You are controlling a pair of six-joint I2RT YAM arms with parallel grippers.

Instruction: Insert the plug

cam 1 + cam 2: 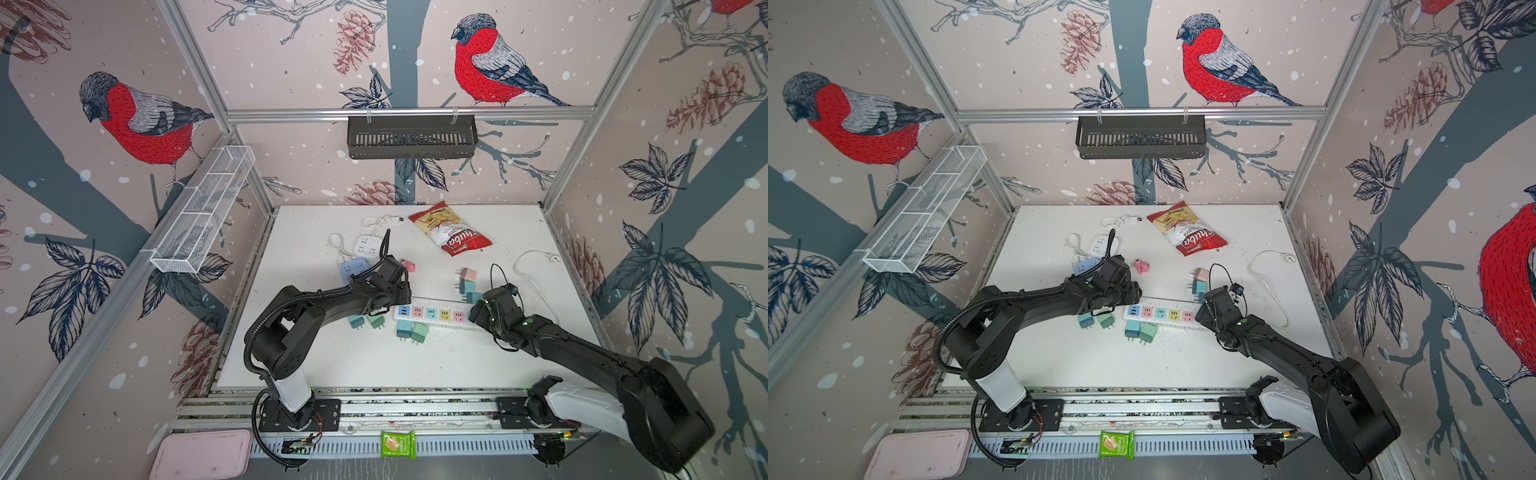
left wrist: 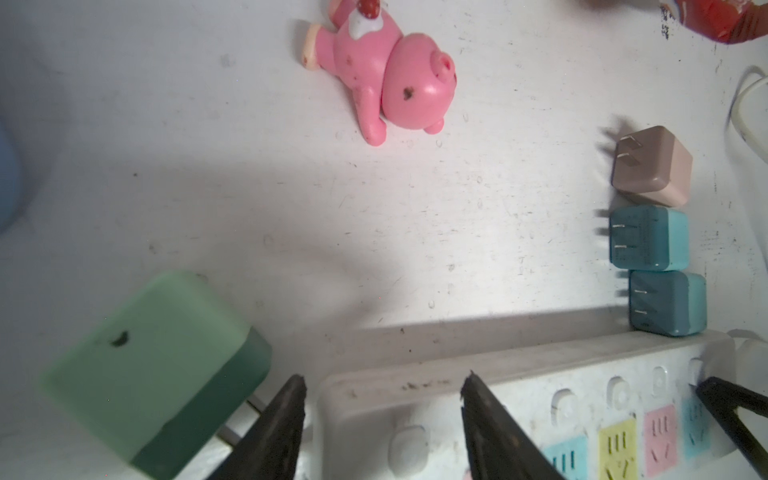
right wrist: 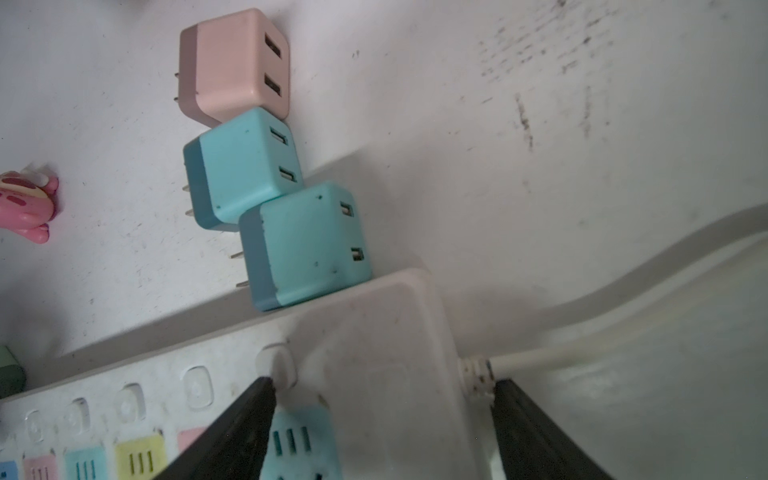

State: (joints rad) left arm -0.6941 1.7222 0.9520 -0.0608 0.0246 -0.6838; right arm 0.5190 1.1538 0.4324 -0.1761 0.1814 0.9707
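**Left claw**: jaws about half apart, gripping nothing. One finger hangs just off the end of the strip, and its mate hangs over the strip's top. The green plug lies loose on the table just outside the outer finger, unplugged.

**Right claw**: jaws wide, holding nothing. They straddle the strip's far end, one finger over the last socket and the other beside the cord. Two teal plugs and a pink plug lie just beyond it.

**Step in hand, in my judgement:** fetch the green plug while the strip is steadied.
- I would slide the left claw sideways clear of the strip and close on the plug's flat sides.
- I would then turn the prongs down, square them to the slots and press straight.
- The right claw should pin the strip down, so I would choose a socket it does not cover.

**Containers:**
- Pink box, well behind the left claw: lid on, contents hidden.
- Mesh basket, on the wall outboard of the left claw: I see nothing in it.
- Black rack, far beyond both claws: I cannot see inside.
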